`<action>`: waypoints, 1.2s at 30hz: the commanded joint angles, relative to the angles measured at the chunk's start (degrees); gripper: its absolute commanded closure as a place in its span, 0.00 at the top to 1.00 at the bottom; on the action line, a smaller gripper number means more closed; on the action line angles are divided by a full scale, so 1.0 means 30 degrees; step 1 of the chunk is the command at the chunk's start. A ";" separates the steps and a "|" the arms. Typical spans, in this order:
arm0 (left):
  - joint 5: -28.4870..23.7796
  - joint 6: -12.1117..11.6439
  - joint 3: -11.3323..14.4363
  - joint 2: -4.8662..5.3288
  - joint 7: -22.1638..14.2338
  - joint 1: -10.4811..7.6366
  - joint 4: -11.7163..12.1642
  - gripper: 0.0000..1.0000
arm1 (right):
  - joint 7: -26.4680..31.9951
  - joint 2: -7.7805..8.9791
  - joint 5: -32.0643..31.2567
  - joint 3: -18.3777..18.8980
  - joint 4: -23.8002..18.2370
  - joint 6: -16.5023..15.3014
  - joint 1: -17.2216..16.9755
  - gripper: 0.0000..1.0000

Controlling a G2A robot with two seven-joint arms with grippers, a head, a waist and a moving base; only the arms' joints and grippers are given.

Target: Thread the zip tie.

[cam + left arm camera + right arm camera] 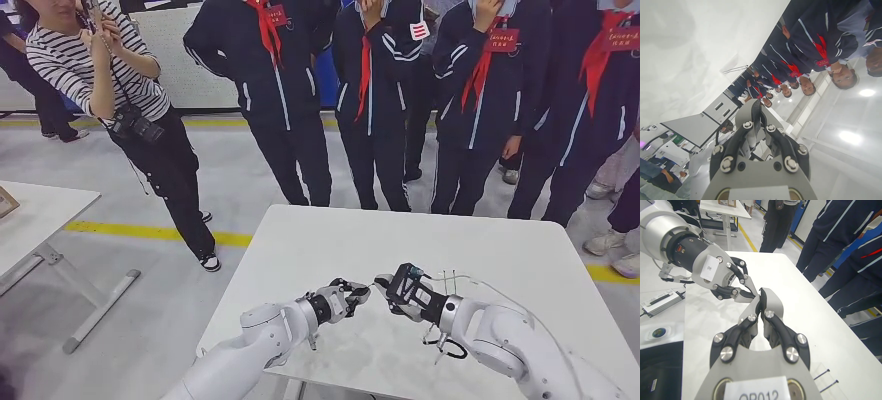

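Right gripper (761, 294) and left gripper (755, 295), pinched shut, nearly touch tips well inside table (800, 294) edges.

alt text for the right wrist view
The right gripper, shut, nearly meets the shut left gripper tip to tip over a white table. Two black zip ties lie on a clear tray near the table's edge.

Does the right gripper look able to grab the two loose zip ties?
Probably, once it opens: the zip ties lie uncovered near the right gripper, whose fingers are shut.
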 commanded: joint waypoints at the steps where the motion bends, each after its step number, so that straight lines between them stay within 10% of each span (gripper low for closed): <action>1: 0.0113 0.0000 0.0003 0.0003 -0.0056 0.0031 -0.0020 0.00 | 0.0000 0.0000 0.0000 0.0000 0.0000 0.0000 0.0000 0.00; 7: 0.0539 0.0000 -0.0006 0.0010 -0.0198 0.0162 -0.0116 0.00 | -0.0033 -0.0056 -0.0089 0.0460 -0.0179 0.0000 -0.0495 0.00; 9: 0.0590 0.0000 -0.0020 0.0007 -0.0214 0.0182 -0.0125 0.00 | -0.0036 -0.0054 -0.0074 0.0683 -0.0250 0.0000 -0.0664 0.42; 10: 0.0588 0.0000 -0.0035 0.0002 -0.0236 0.0196 -0.0129 0.00 | -0.0016 -0.0044 -0.0120 0.0809 -0.0324 0.0000 -0.0793 0.46; 12: 0.0560 -0.0002 -0.0087 -0.0012 -0.0239 0.0224 -0.0118 0.00 | -0.0033 -0.0016 -0.0128 0.1050 -0.0406 0.0000 -0.0994 0.97; 22: 0.2852 -0.1339 0.0081 -0.0137 0.0726 0.0446 -0.0208 0.00 | -0.1388 0.0295 0.1727 0.2559 -0.0417 0.0000 -0.2486 1.00; 29: 0.6730 -0.2359 0.0906 -0.0231 0.1681 0.0631 -0.0266 0.00 | 0.0530 0.0402 0.8033 0.3610 0.0081 0.0000 -0.3380 1.00; 36: 0.6758 -0.2438 0.1007 -0.0267 0.1466 0.0673 -0.0287 0.00 | 0.0530 0.0402 0.8033 0.3610 0.0081 0.0000 -0.3380 1.00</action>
